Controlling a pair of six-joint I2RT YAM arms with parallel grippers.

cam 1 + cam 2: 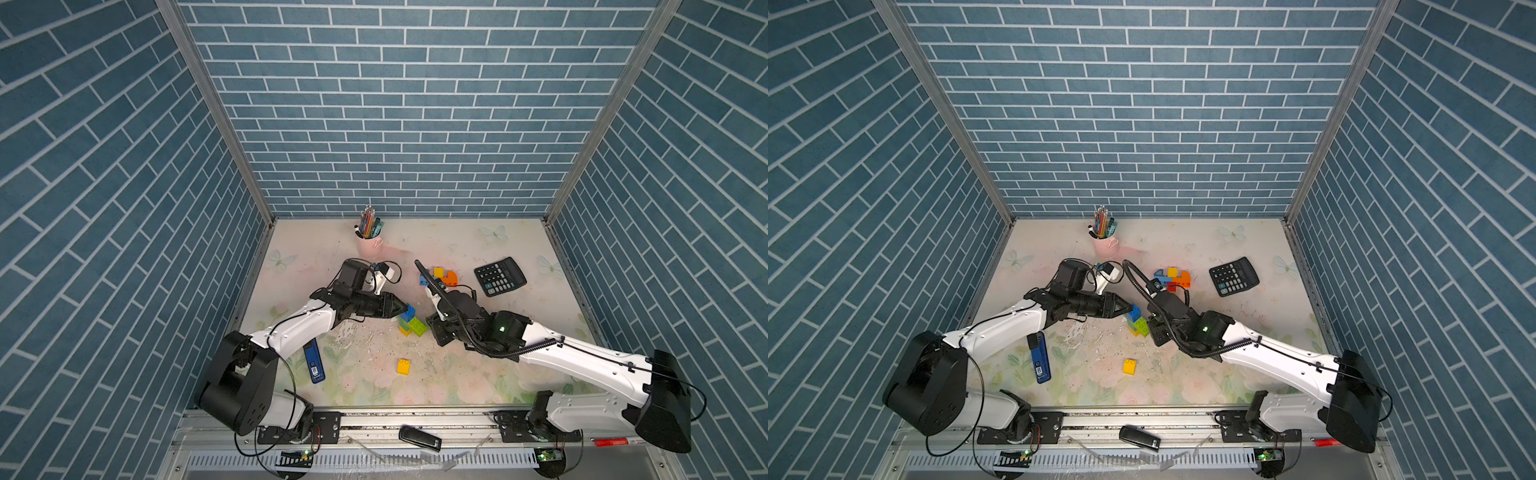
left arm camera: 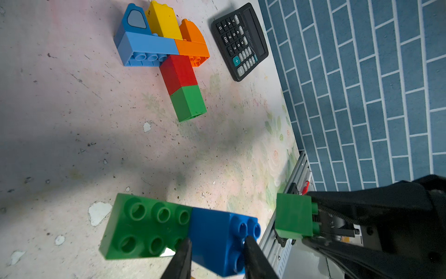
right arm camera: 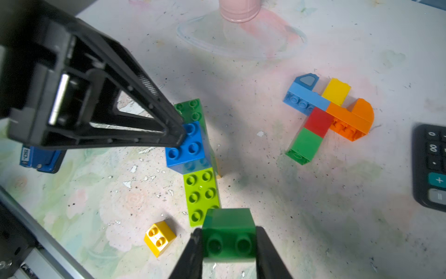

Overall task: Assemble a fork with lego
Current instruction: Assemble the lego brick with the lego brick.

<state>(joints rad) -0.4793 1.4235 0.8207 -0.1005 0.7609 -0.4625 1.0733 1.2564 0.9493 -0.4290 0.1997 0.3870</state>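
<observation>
The lego is in both top views and both wrist views. Mid-table, a blue square brick (image 3: 188,145) sits on a row made of a green oblong brick (image 2: 144,224) and a lime oblong brick (image 3: 201,193). My left gripper (image 2: 217,244) is closing on the blue brick (image 1: 410,311), one finger on each side. Just beside the lime brick's end, my right gripper (image 3: 228,241) is shut on a green square brick (image 3: 229,234), held above the table. A joined piece (image 3: 330,113) of light blue, yellow, orange, red and green bricks lies farther back. A loose yellow brick (image 1: 404,366) lies nearer the front.
A black calculator (image 1: 500,275) lies at the back right. A pink cup of pencils (image 1: 370,245) stands at the back. A blue device (image 1: 314,360) lies under my left arm. Blue brick-pattern walls close three sides, and a metal rail (image 1: 374,419) runs along the front.
</observation>
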